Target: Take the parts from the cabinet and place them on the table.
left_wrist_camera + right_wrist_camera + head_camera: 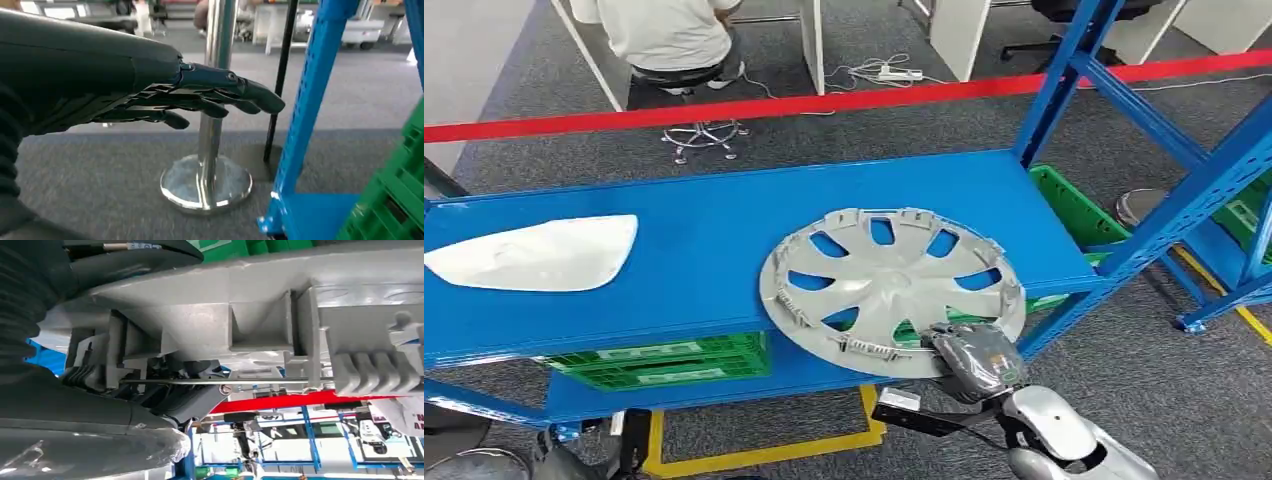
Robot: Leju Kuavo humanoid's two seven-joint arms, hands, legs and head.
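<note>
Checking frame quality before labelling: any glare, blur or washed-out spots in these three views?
Head view: evenly lit and sharp, though the white part on the blue shelf is nearly blown out. Left wrist view: left hand sharp, glare on the chrome post base, background soft. Right wrist view: hubcap underside very close and slightly soft, right hand dark, background bright and washed.

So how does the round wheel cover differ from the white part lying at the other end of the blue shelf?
The wheel cover is round, grey and cut through with openings; the white part is a solid, elongated, pointed shell. The wheel cover overhangs the blue shelf's front edge, gripped at its rim by the right hand; the white part lies untouched, fully on the shelf. Both rest on the same shelf.
</note>
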